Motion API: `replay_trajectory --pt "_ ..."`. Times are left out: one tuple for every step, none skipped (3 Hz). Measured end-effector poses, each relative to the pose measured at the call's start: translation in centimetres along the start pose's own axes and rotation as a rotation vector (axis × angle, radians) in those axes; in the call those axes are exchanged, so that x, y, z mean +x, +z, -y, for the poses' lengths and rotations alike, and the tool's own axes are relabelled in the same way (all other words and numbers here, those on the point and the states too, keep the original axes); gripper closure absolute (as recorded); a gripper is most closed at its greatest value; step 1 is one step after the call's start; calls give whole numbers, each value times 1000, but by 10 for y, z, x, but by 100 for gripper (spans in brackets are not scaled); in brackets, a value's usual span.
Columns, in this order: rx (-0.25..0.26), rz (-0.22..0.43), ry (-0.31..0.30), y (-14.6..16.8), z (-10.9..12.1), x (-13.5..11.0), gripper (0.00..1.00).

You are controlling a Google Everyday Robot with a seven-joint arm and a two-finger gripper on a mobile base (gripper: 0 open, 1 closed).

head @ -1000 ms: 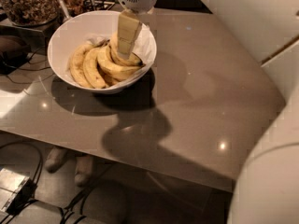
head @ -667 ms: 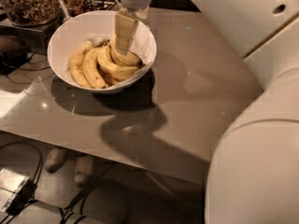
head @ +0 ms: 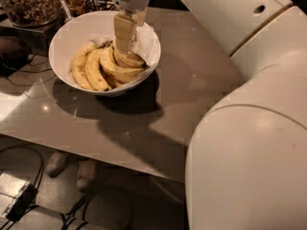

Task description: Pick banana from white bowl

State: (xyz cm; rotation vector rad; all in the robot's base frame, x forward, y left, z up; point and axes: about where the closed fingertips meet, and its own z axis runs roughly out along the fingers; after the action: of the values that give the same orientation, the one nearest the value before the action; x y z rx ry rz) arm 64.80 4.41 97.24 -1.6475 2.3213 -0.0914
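Observation:
The white bowl point(head: 62, 40) stands at the far left of the brown table point(head: 192, 85) and holds several yellow bananas point(head: 91, 68). My gripper point(head: 123, 49) reaches straight down into the right half of the bowl. Its tip is at the topmost banana point(head: 128, 61), a curved yellow one lying across the others next to a white paper napkin point(head: 144, 42). Whether it grips that banana does not show. The contact point is hidden behind the gripper.
A dark glass jar of nuts point(head: 29, 4) stands behind the bowl at the top left. Cables point(head: 19, 75) lie at the left edge. My white arm point(head: 249, 128) fills the right side. Under the table's near edge are cables and a box point(head: 12, 195).
The gripper has moved a little to the left in the bowl. My arm's large white body has swung further into view and now covers more of the right side.

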Motion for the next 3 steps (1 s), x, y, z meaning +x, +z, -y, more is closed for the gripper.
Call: replay_trajectory --pt "-27 3 -5 7 -2 -4 30" --pt "-66 7 -7 17 -3 -7 29" --pt "-107 14 7 31 -2 -8 29"
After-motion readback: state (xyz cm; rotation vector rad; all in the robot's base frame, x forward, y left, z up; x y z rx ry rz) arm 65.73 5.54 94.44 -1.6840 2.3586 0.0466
